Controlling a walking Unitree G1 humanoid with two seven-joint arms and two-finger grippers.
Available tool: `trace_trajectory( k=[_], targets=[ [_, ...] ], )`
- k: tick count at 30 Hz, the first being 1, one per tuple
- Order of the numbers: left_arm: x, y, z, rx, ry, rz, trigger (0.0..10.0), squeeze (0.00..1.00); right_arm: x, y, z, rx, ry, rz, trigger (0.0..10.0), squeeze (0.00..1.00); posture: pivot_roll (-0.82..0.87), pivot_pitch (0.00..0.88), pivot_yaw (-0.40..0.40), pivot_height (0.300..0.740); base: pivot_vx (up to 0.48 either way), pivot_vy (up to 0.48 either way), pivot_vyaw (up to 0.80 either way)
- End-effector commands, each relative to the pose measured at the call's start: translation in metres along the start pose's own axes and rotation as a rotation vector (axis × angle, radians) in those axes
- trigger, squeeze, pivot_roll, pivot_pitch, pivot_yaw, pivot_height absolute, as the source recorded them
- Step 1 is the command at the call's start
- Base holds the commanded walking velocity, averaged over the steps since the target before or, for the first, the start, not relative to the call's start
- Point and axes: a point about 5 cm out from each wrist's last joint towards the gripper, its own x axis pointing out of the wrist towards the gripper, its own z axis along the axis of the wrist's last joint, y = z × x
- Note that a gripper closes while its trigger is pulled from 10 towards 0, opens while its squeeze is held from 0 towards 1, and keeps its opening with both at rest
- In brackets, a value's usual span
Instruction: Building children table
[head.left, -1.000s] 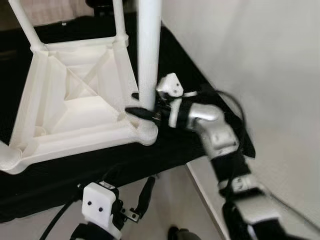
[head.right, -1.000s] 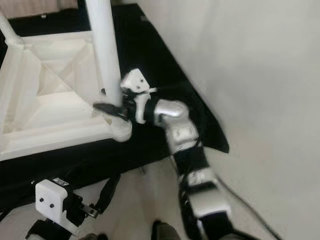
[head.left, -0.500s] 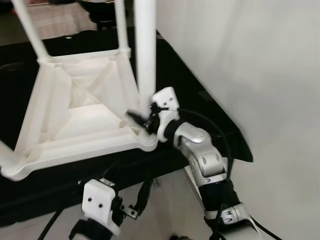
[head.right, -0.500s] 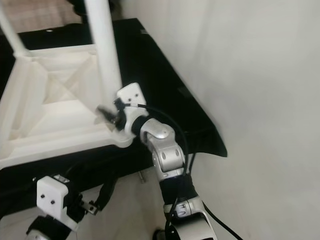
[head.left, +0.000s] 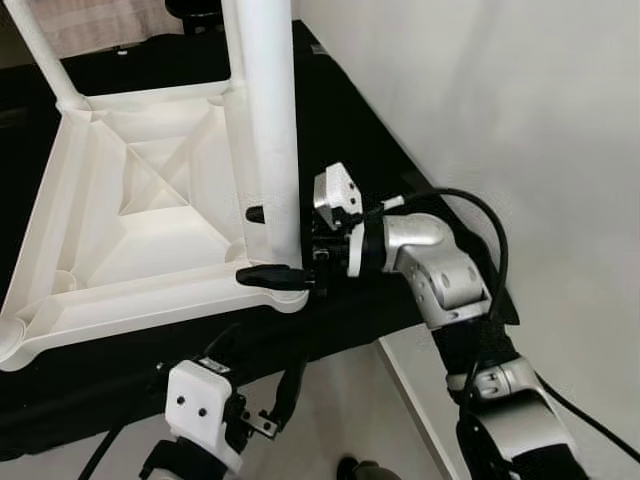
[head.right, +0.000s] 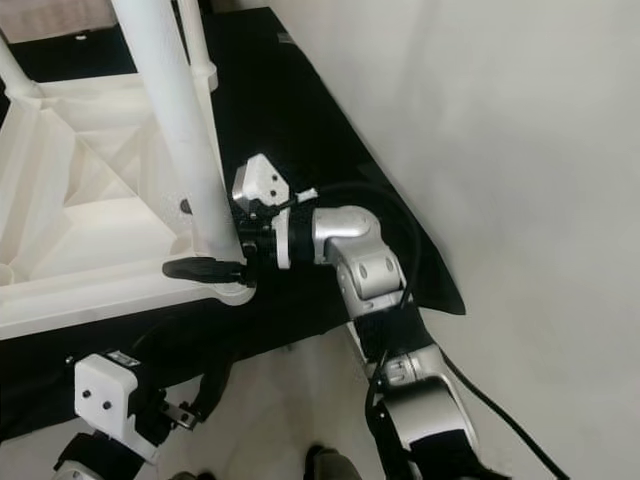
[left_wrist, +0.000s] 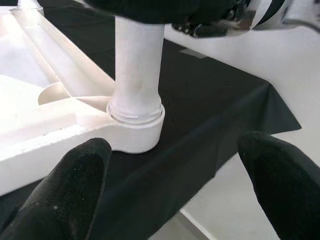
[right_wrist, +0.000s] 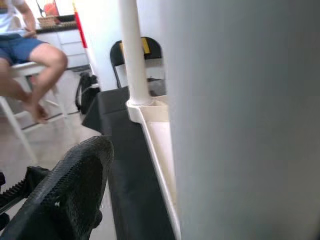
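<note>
The right pincer (head.left: 265, 245) reaches sideways from its bent silver arm and straddles the base of the near white table leg (head.left: 265, 120), one black finger (head.left: 272, 275) in front of the leg just above its socket, the other showing as a dark tip behind it. The fingers are wide open around the leg, with a gap between finger and leg. That leg rises upright out of the corner socket of the overturned white plastic tabletop (head.left: 130, 230), which lies ribbed underside up and spreads away from this pincer toward the robot's left. Another leg (head.left: 40, 55) stands at the tabletop's far corner, well apart from the pincer. The tabletop rests on a surface covered with black cloth (head.left: 350, 140), whose edge drops off just below the near corner.

The left pincer (left_wrist: 172, 185) hangs lower, off the cloth's edge, its two fingers spread wide and gripping nothing, pointed at the same leg socket (left_wrist: 136, 125) from beneath.

Beyond the right pincer, a seated person's bare legs (right_wrist: 37, 75) show on a white chair.
</note>
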Motion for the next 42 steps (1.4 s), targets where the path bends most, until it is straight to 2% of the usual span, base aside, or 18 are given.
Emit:
trace_trajectory(
  k=[1, 4, 5, 6, 14, 19, 21, 22, 23, 24, 25, 27, 28, 30, 36, 37, 41, 42],
  targets=[
    [-0.003, -0.002, -0.002, -0.007, 0.019, -0.006, 10.0, 0.0, 0.005, 0.0, 0.003, -0.015, -0.011, 0.061, 10.0, 0.0, 0.03, 0.216, -0.039, 0.74, 0.0, 0.0, 0.0],
    [-0.003, -0.003, -0.002, -0.007, 0.021, -0.008, 10.0, 0.0, 0.006, -0.001, 0.004, -0.01, -0.014, 0.111, 9.6, 0.0, 0.03, 0.217, -0.041, 0.74, 0.0, 0.0, 0.0],
    [-0.003, -0.003, -0.002, -0.007, 0.022, -0.009, 10.0, 0.0, 0.008, -0.001, 0.005, -0.004, -0.017, 0.157, 2.5, 0.0, 0.02, 0.216, -0.044, 0.74, 0.0, 0.0, 0.0],
    [-0.003, -0.003, -0.003, -0.008, 0.023, -0.008, 10.0, 0.0, 0.008, 0.0, 0.006, 0.0, -0.014, 0.211, 0.0, 0.0, 0.0, 0.216, -0.049, 0.74, 0.0, 0.0, 0.0],
    [-0.004, -0.004, -0.003, -0.011, 0.024, -0.003, 10.0, 0.0, 0.006, 0.0, 0.007, -0.004, -0.001, 0.291, 0.0, 0.0, 0.0, 0.222, -0.045, 0.74, 0.0, 0.0, 0.0],
    [-0.004, -0.004, -0.003, -0.012, 0.024, -0.002, 10.0, 0.0, -0.003, -0.005, 0.005, -0.006, -0.018, 0.202, 0.0, 0.0, 0.0, 0.222, -0.045, 0.74, 0.0, 0.0, 0.0],
    [-0.004, -0.003, -0.003, -0.013, 0.023, -0.001, 10.0, 0.0, -0.011, -0.006, -0.006, 0.002, 0.007, -0.018, 0.0, 0.0, -0.01, 0.221, -0.053, 0.74, 0.0, 0.0, 0.0],
    [-0.004, -0.003, -0.003, -0.013, 0.023, -0.001, 10.0, 0.0, -0.011, -0.006, -0.006, 0.002, 0.007, -0.018, 0.0, 0.0, -0.01, 0.221, -0.053, 0.74, 0.0, 0.0, 0.0],
    [-0.003, -0.003, -0.003, -0.013, 0.022, -0.001, 10.0, 0.0, -0.012, -0.004, -0.014, 0.037, 0.022, -0.167, 0.0, 0.0, -0.01, 0.222, -0.055, 0.74, 0.0, 0.0, 0.0],
    [-0.003, -0.002, -0.003, -0.013, 0.02, 0.0, 10.0, 0.0, -0.01, -0.001, -0.029, 0.058, 0.044, -0.461, 0.0, 0.0, -0.02, 0.223, -0.051, 0.74, 0.0, 0.0, 0.0],
    [-0.003, -0.002, -0.003, -0.013, 0.02, 0.0, 10.0, 0.0, -0.01, -0.001, -0.029, 0.058, 0.044, -0.461, 0.0, 0.0, -0.02, 0.223, -0.051, 0.74, 0.0, 0.0, 0.0],
    [-0.002, 0.001, -0.003, -0.014, 0.017, 0.002, 10.0, 0.0, -0.013, 0.025, -0.06, 0.146, 0.133, -0.804, 0.0, 0.0, -0.05, 0.227, -0.027, 0.74, 0.0, 0.0, 0.0],
    [-0.002, 0.001, -0.003, -0.014, 0.017, 0.002, 10.0, 0.0, -0.013, 0.025, -0.06, 0.146, 0.133, -0.804, 0.0, 0.0, -0.05, 0.227, -0.027, 0.74, 0.0, 0.0, 0.0],
    [0.001, 0.004, -0.006, -0.013, 0.018, 0.003, 10.0, 0.0, -0.002, 0.044, -0.068, 0.119, 0.182, -0.843, 0.0, 0.0, -0.05, 0.196, -0.012, 0.74, 0.0, 0.0, 0.0],
    [0.004, 0.007, -0.009, -0.008, 0.019, 0.003, 10.0, 0.0, 0.016, 0.042, -0.064, 0.074, 0.172, -0.759, 0.0, 0.0, -0.04, 0.168, -0.025, 0.74, 0.0, 0.0, 0.0],
    [0.005, 0.008, -0.01, -0.004, 0.015, 0.011, 10.0, 0.0, 0.018, 0.036, -0.06, 0.074, 0.145, -0.73, 10.0, 0.0, -0.04, 0.163, -0.031, 0.74, 0.0, 0.0, 0.0],
    [0.006, 0.009, -0.01, 0.001, 0.01, 0.024, 10.0, 0.0, 0.018, 0.03, -0.05, 0.078, 0.082, -0.716, 10.0, 0.0, -0.04, 0.163, -0.031, 0.74, 0.0, 0.0, 0.0],
    [0.006, 0.009, -0.011, 0.002, 0.008, 0.028, 10.0, 0.0, 0.018, 0.029, -0.043, 0.091, 0.044, -0.654, 10.0, 0.0, -0.04, 0.155, -0.036, 0.74, 0.0, 0.0, 0.0]
  ],
)
